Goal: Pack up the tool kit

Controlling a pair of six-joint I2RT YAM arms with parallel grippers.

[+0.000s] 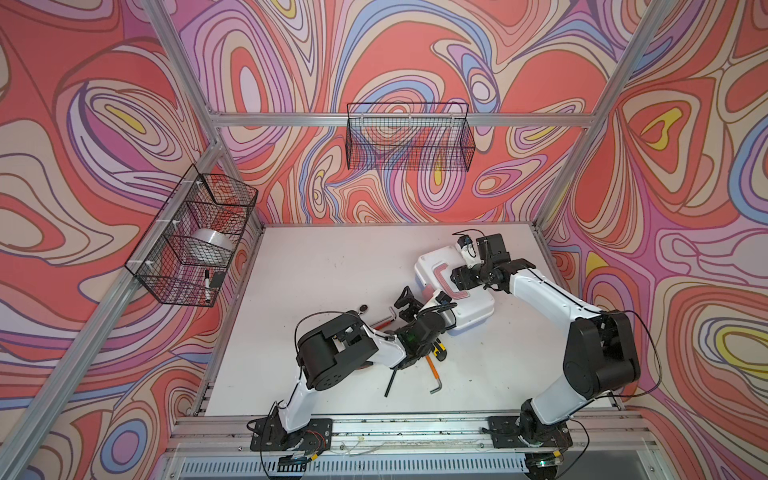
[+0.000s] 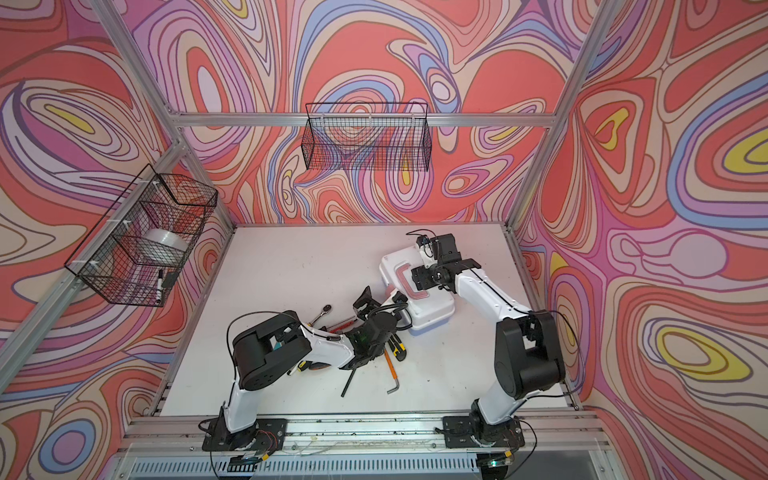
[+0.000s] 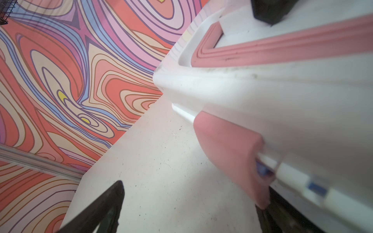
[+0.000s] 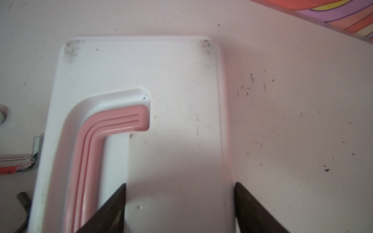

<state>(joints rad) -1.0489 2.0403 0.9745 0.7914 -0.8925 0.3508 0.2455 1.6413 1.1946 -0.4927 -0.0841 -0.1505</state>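
Loose tools (image 1: 365, 308) are lying left of the shut toolbox (image 1: 473, 311) (sitting right of middle). The left gripper (image 1: 424, 297) is gaping, empty, at the pink latch (image 3: 228, 149). The right gripper (image 4: 180, 183), 2 fingers (image 4: 109, 209) wide apart, is straddling the lid (image 4: 171, 80); squeezing or not, unclear. Tugging the latch could slide the toolbox.

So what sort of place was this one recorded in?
Probably a purpose-built robot test cell, not a home or workshop: an aluminium frame carries swirl-printed walls, and a left arm and right arm are bolted to a rail fronting the white table.
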